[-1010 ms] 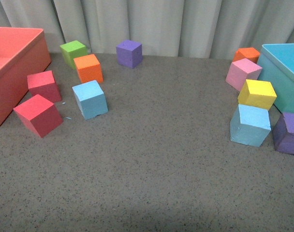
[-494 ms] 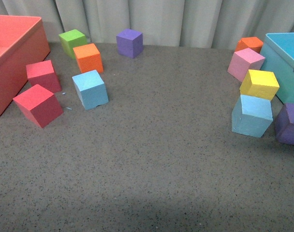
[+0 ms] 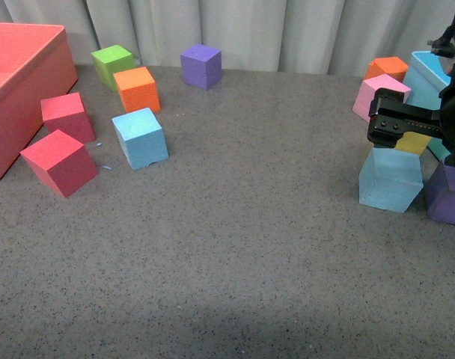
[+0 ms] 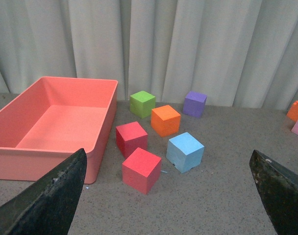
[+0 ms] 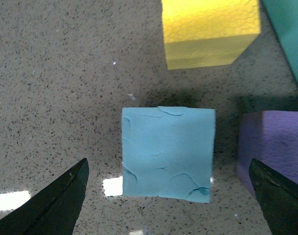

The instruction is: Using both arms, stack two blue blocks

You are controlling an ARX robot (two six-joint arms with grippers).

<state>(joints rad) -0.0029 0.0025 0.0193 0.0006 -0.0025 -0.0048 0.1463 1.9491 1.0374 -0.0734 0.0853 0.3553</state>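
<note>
"How do I take the right blue block (image 3: 390, 181), at the lower right of the front frame?"

"My right claw (image 3: 404, 126) hangs spread above it. I should drop straight, clear of the yellow cube (image 5: 210, 32) and purple cube (image 5: 274, 147)."

"Anything the front misses?"

"My wrist shows it centred. My left claw (image 4: 167, 161), also spread, sees the left blue block (image 4: 185, 152) mid-frame."

On a grey speckled worktop (image 3: 235, 262), a large salmon-pink plastic bin (image 3: 25, 112) stands far left, with two red matte cubes (image 3: 65, 116) (image 3: 59, 161), an orange cube (image 3: 136, 89), a lime-green cube (image 3: 113, 63) and a purple cube (image 3: 200, 65) nearby. Far right are a pink cube (image 3: 377, 93), a yellow cube (image 5: 210, 32), a second purple cube (image 3: 448, 196) and a turquoise bin (image 3: 426, 71).
</note>
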